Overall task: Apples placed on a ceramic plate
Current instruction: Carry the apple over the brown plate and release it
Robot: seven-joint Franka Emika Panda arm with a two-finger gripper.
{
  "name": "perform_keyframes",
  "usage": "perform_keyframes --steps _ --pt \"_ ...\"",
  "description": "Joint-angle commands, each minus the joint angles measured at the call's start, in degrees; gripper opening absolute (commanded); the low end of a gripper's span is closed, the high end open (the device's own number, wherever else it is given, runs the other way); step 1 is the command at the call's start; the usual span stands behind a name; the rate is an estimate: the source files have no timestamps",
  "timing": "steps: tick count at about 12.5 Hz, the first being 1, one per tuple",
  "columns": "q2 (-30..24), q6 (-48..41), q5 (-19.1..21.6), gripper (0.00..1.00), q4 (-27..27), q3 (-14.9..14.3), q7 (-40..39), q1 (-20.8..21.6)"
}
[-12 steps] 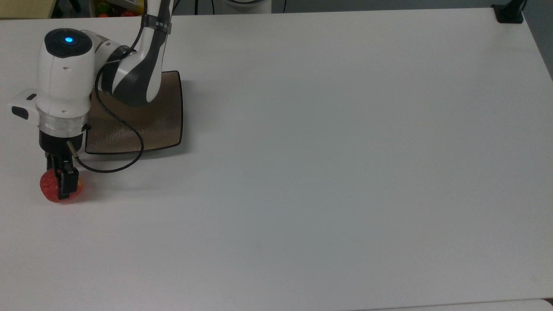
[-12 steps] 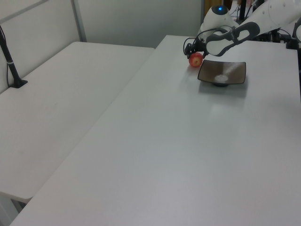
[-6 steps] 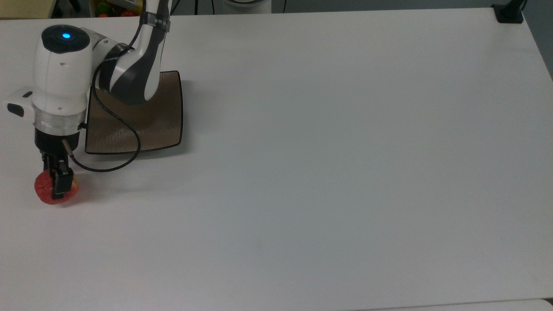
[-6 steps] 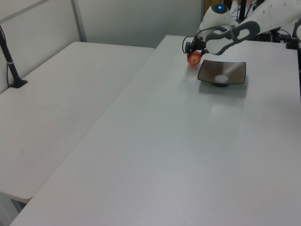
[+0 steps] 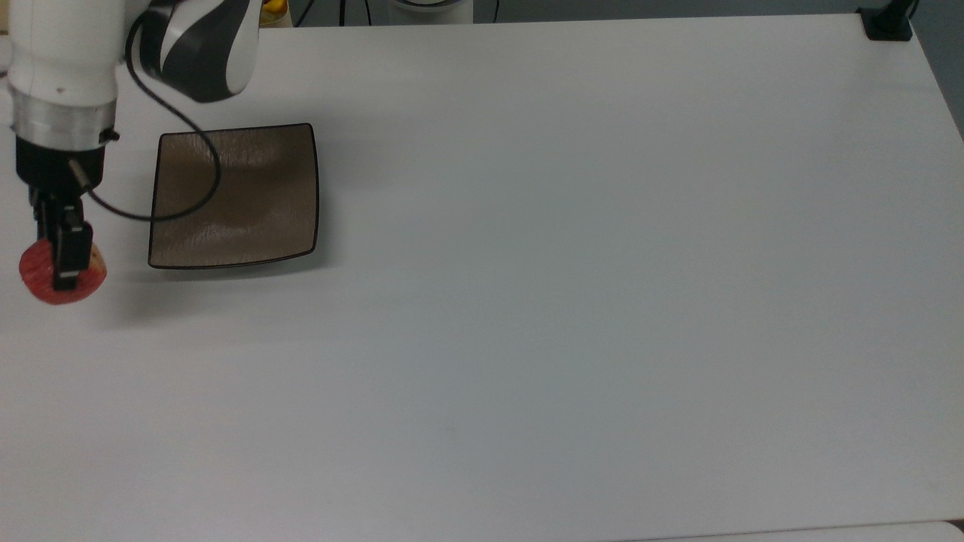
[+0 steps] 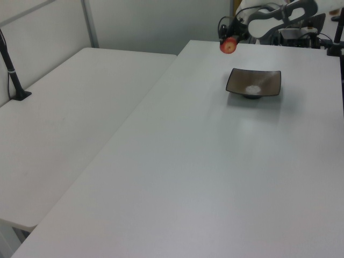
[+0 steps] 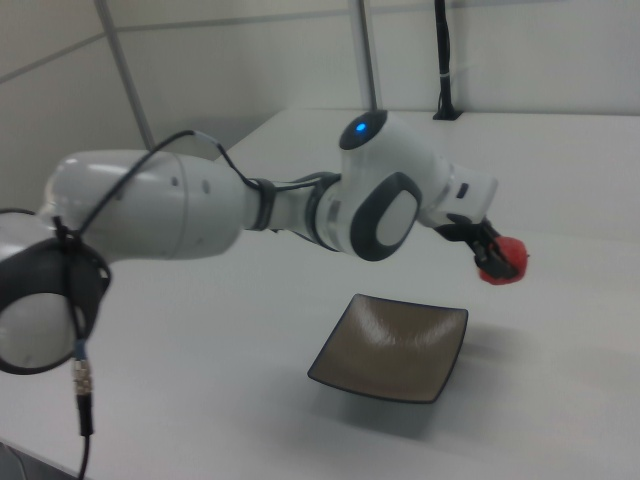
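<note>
From the top view I see my tool (image 5: 60, 256) clamped on the rounded red apple (image 5: 62, 272), off the top view's left of the plate (image 5: 233, 197), a square, glossy brown dish with a thin dark rim, faint ripples and nothing in it.

The left view puts the apple (image 6: 228, 46) in the air above the white surface (image 6: 204, 161), beyond the plate (image 6: 253, 83).

In the right view the apple (image 7: 500, 260) hangs above and past the plate (image 7: 392, 347).

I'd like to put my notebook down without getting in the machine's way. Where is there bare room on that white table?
Nearly everywhere: in the top view, the white table is bare from the brown plate to its right edge and along its bottom. The crowded part is the top view's upper left, where the gripper holds the apple lifted beside the plate.
</note>
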Motion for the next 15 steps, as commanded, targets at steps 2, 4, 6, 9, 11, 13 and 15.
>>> perform_keyframes --steps 2,4,6,9,11,13,15 --pt "-13.9 -10.7 -0.5 0.6 -14.8 3.2 -10.7 -0.2" --pt "-15.6 -17.1 -0.3 0.62 -17.4 5.5 -16.1 -0.3" --pt "-15.5 -19.7 -0.3 0.9 -18.0 6.6 -17.1 -0.1" --pt "-15.4 -19.9 -0.3 1.0 -18.0 6.7 -16.8 0.2" --pt "-15.3 -19.9 -0.3 1.0 -17.9 6.7 -16.8 0.3" --pt "-16.2 -23.5 -0.3 1.0 -17.6 6.8 -17.2 0.3" --pt "-19.1 -31.3 -0.3 1.0 -17.4 7.4 -21.7 0.3"
